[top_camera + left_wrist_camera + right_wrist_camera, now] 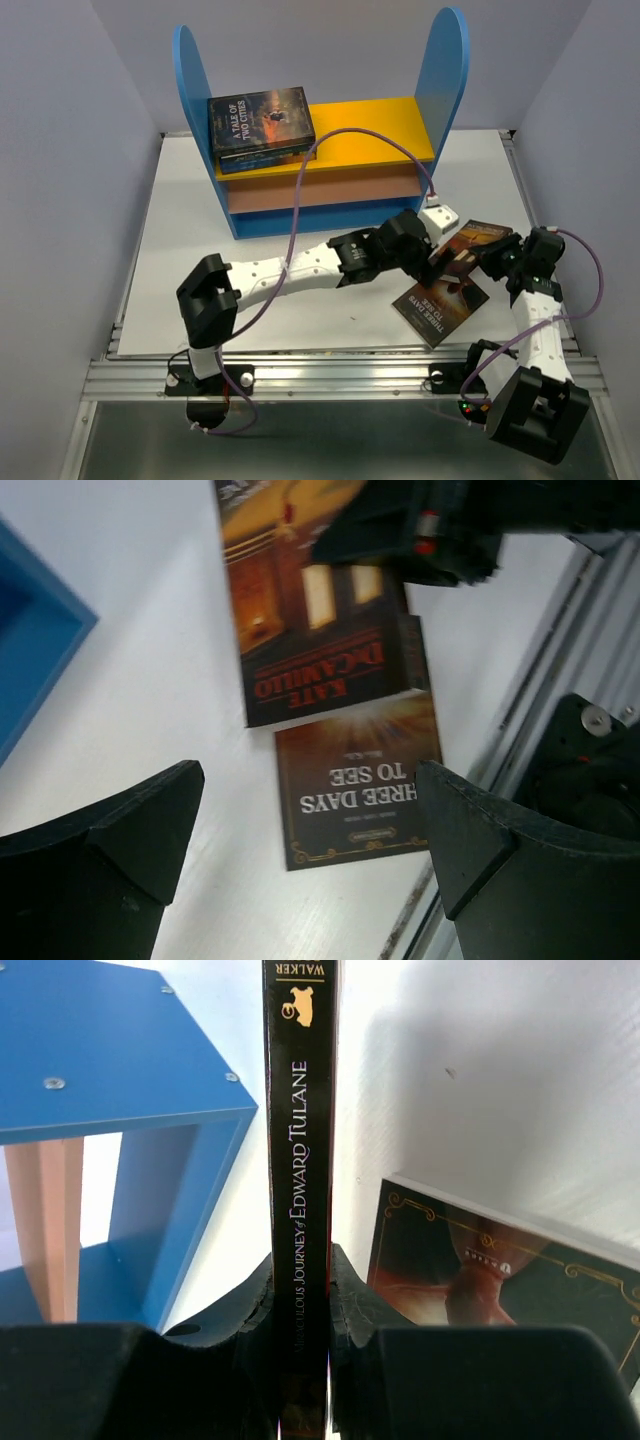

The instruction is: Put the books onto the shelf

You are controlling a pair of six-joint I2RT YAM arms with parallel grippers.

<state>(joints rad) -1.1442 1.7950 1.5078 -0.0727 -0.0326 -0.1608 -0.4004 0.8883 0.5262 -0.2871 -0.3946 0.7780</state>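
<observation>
Shelf (330,190) well beyond both claws, book stack (262,125) on its yellow board, left end. Left claw (308,785) wide, empty, Three Days book (355,795) flat below. Right claw (300,1270) clamped on Tulane book (300,1110).

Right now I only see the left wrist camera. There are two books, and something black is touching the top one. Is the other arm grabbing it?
Observer: Yes, the right gripper is shut on that book, one finger on each cover.
Operator: What's it called? I only see Kate DiCamillo.
Observer: Its spine reads Edward Tulane.
Operator: Are any books put away?
Observer: Yes, A Tale of Two Cities tops a pile on the shelf, at the left end of its yellow board.
</observation>
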